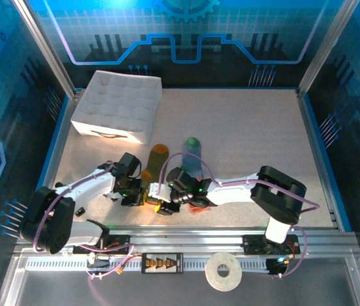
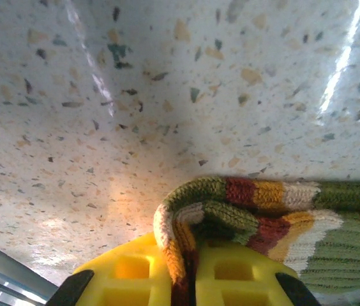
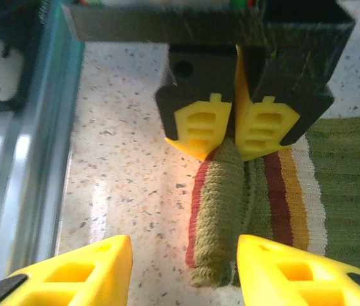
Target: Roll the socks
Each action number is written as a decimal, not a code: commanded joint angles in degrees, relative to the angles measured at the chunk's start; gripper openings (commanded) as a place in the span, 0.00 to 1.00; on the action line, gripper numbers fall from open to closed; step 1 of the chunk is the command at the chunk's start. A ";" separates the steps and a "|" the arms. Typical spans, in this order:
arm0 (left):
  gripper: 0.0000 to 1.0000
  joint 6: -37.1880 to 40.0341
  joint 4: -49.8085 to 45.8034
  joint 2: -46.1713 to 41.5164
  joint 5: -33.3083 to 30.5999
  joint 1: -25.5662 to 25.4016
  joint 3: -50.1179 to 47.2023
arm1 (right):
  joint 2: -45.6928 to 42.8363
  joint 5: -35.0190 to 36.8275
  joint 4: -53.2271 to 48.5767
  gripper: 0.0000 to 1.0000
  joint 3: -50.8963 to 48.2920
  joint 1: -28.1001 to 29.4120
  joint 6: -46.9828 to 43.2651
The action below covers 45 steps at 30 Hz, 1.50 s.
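Left pincer [image 3: 235, 135] is clamped on the rolled end of the olive sock [image 3: 221, 217]; right pincer [image 3: 184, 271] stands apart, straddling that roll

White arm links [image 1: 234, 188] with black joints [image 1: 281, 191], lilac cables [image 1: 36, 234], yellow lattice-moulded fingers [image 3: 71, 277].

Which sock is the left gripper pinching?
The olive green sock, mustard toe: the left gripper is shut on its striped cuff. The blue-grey sock lies beside it, ungripped.
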 commanded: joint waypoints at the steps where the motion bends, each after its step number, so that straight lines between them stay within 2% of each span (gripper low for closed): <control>1: 0.00 -0.46 -5.67 3.03 -2.57 0.37 -2.36 | 3.01 1.32 -0.26 0.41 3.49 -0.14 0.87; 3: 0.00 -0.33 -5.35 3.14 -2.43 0.45 -2.31 | 4.01 0.86 0.04 0.36 3.91 -0.36 1.92; 7: 0.00 0.43 -4.97 3.14 -2.07 0.54 -2.31 | 5.07 -0.86 -0.23 0.18 4.58 -1.51 5.06; 13: 0.00 1.32 -5.18 1.16 -1.97 0.61 -2.38 | 7.97 -7.43 -3.92 0.01 6.24 -3.95 9.57; 17: 0.18 2.54 -6.20 -2.23 -2.07 0.54 -2.64 | 10.64 -11.11 -5.69 0.00 7.72 -5.78 13.97; 21: 0.40 4.40 -7.06 -6.91 -2.04 0.64 -3.54 | 12.86 -13.53 -8.34 0.00 9.60 -6.84 15.87; 25: 0.61 8.33 -11.15 -13.23 -4.73 0.57 -2.34 | 15.49 -15.89 -12.61 0.00 12.61 -7.90 17.37; 28: 0.70 11.21 -10.91 -18.40 -6.51 0.54 -2.75 | 17.00 -17.36 -14.26 0.00 14.17 -8.77 18.76; 34: 0.63 15.11 -4.09 -26.54 -7.15 0.57 -7.71 | 19.80 -19.08 -18.21 0.00 17.44 -10.24 21.34; 39: 0.47 16.30 -2.22 -32.19 -7.59 0.58 -10.69 | 21.07 -20.47 -19.48 0.00 18.86 -11.12 23.18; 45: 0.47 14.82 4.75 -30.93 -6.80 0.45 -14.13 | 22.82 -21.43 -22.47 0.00 21.34 -11.36 23.70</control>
